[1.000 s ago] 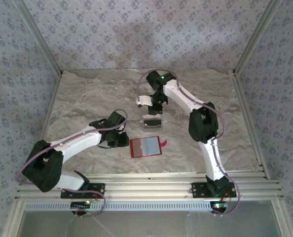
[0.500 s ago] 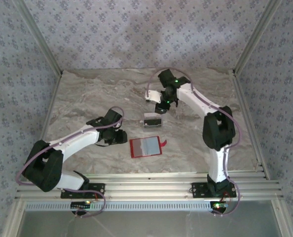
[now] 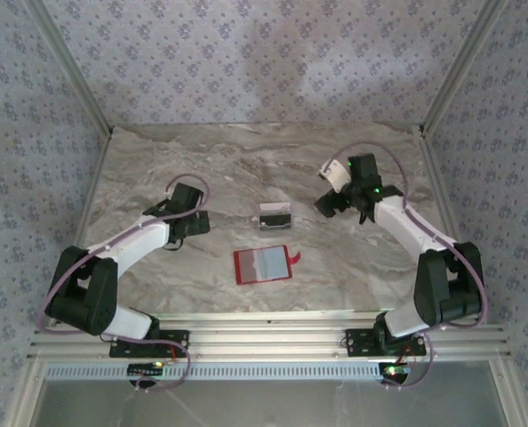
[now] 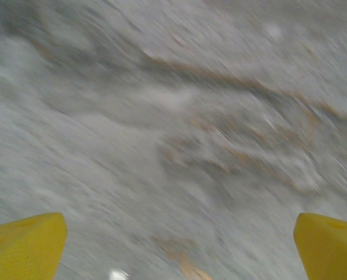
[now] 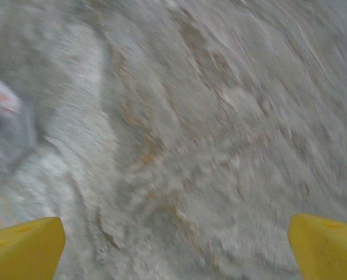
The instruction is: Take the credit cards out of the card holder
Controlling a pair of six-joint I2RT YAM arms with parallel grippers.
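Across the marble table (image 3: 157, 169) we had swung both grippers outward: the left gripper (image 3: 191, 225) away from the open card holder (image 3: 264, 265), the right gripper (image 3: 329, 204) off the credit card (image 3: 275, 215). Both jaws stood wide apart, empty. The card lay freed, just beyond the holder.

Marbled grey-beige tabletop (image 3: 202, 173), floral-patterned walls (image 3: 246, 62) on 3 sides, aluminium rails (image 3: 273, 325) along near edge.

Apparently a credit card (image 3: 275, 216) lies behind the card holder (image 3: 264, 265).
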